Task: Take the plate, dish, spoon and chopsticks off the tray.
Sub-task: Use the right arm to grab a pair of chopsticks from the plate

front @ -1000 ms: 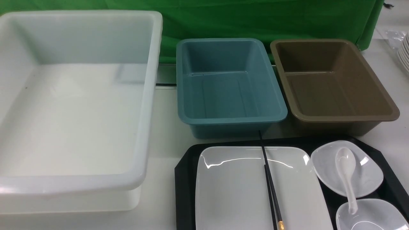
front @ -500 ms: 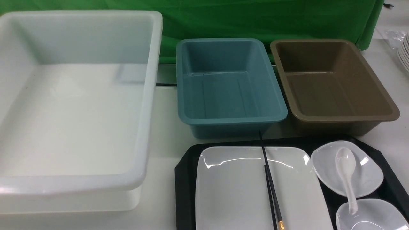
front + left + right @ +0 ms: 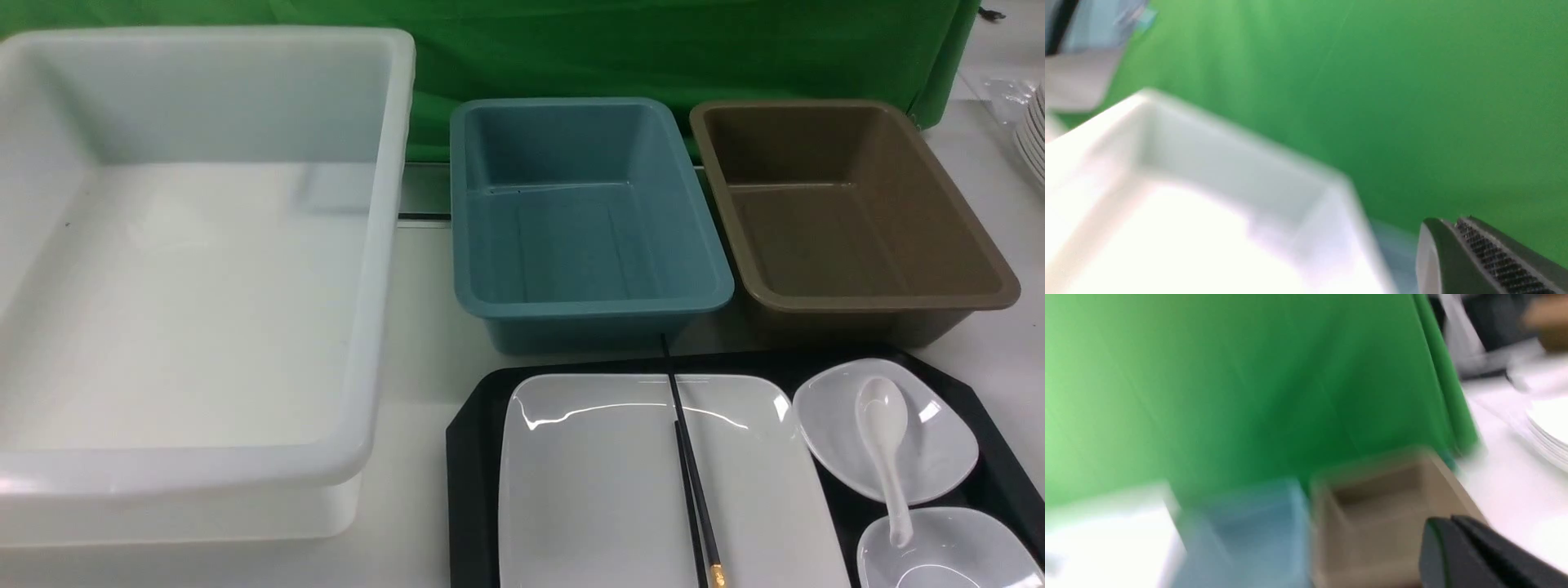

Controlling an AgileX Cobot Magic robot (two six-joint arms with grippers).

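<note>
Chopsticks lie across the plate on the tray, long axis near-to-far, gold end toward the robot, tips pointing at the blue bin; both arms' jaws are pressed together and empty; likely risk: an off-centre pinch rolls or splits the thin sticks on the glossy plate.

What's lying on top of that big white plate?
Only the black chopsticks lie on the plate, one tip poking past its far edge. The plate hides part of the tray beneath it.

Bright even light, glare streak on the plate, front view sharp, wrist views apparently motion-blurred.
</note>
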